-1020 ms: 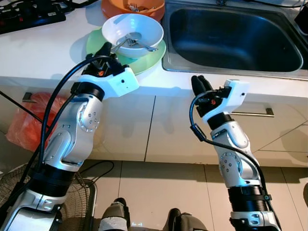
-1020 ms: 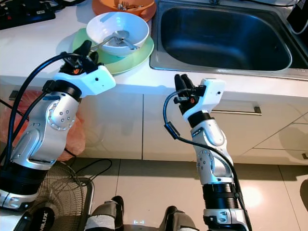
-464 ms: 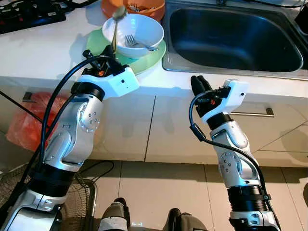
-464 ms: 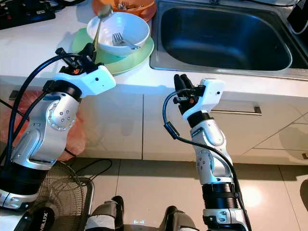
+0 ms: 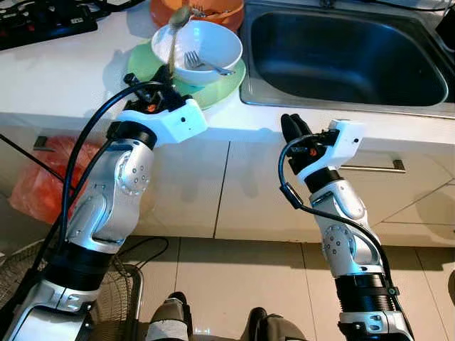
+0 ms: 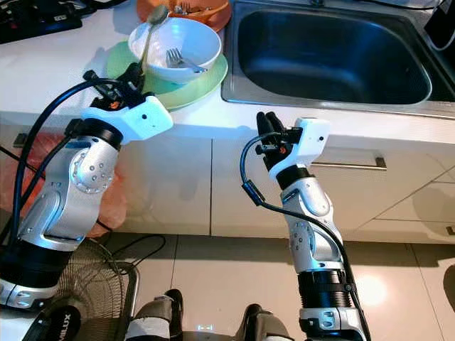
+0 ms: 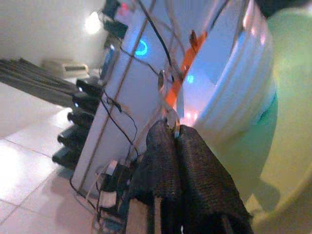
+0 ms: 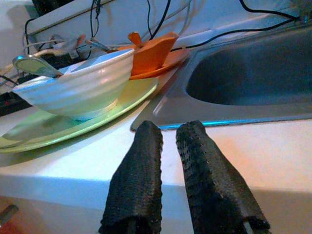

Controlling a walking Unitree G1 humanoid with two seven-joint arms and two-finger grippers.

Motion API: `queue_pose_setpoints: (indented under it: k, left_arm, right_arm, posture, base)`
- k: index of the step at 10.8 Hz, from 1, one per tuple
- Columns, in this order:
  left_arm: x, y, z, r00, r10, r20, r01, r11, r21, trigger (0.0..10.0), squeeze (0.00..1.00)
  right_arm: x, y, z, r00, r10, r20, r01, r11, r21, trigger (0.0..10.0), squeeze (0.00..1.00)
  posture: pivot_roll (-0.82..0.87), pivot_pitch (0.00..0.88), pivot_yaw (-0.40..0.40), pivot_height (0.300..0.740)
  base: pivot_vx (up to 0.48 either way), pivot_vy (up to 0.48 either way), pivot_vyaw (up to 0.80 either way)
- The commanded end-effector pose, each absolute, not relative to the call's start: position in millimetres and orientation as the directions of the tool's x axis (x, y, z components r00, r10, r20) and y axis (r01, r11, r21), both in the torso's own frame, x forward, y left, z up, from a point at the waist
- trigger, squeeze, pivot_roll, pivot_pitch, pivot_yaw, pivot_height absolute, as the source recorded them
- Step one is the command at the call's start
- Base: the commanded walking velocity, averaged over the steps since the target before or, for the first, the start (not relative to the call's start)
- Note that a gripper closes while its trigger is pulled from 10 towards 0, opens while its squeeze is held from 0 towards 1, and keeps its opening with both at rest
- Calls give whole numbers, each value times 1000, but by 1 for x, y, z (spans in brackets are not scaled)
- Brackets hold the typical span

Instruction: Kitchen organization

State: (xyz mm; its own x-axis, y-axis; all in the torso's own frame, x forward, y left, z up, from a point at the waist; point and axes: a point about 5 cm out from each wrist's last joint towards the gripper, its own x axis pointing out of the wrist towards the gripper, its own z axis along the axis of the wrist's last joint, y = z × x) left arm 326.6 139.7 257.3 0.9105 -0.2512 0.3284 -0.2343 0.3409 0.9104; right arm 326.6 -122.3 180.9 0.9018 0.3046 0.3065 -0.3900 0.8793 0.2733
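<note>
Spoon lifted from the bowl

The left claw (image 5: pixel 162 84), clamped on the spoon (image 5: pixel 173 39), has raised it clear of the white bowl (image 5: pixel 206 44); the fork (image 5: pixel 201 62) remains. The right claw (image 5: pixel 295 128) waits, narrowly parted.

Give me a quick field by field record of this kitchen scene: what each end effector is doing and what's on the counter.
left end effector: shut on spoon, lifted over the white bowl
right end effector: at the counter edge, holding nothing
white bowl: on green plate, fork inside
orange dish: behind the bowl
sink: right of the plate
</note>
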Motion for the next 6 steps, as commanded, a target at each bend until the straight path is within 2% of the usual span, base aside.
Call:
queue_pose_setpoints:
  k: [1,2,3,4,5,6]
  left_arm:
    - [321,130,269,864,-302,404,-294,349,890,0,0]
    - [319,128,272,848,-315,426,-314,349,883,0,0]
    - [314,124,283,799,-329,502,-377,375,847,0,0]
    - [311,121,290,768,-331,548,-413,399,819,1686,0]
    - [309,120,293,748,-332,575,-425,426,799,10000,0]
    - [307,119,299,726,-295,621,-385,574,723,10000,0]
  right_arm:
    - [327,-125,182,902,296,315,-386,879,279,10000,0]
    - [327,-125,183,902,295,317,-386,879,279,10000,0]
    - [327,-125,183,901,295,318,-386,880,278,10000,0]
    - [328,-125,183,901,295,319,-386,879,278,10000,0]
    - [328,-124,183,900,297,319,-388,879,277,10000,0]
    - [328,-125,183,901,296,318,-387,879,278,10000,0]
  posture:
    - [213,195,-63,740]
    - [212,194,-63,740]
    - [210,190,-64,740]
    - [209,186,-65,740]
    - [209,184,-65,740]
    - [210,182,-66,740]
  base:
    - [0,0,0]
    - [0,0,0]
    - [0,0,0]
    - [0,0,0]
    - [0,0,0]
    - [0,0,0]
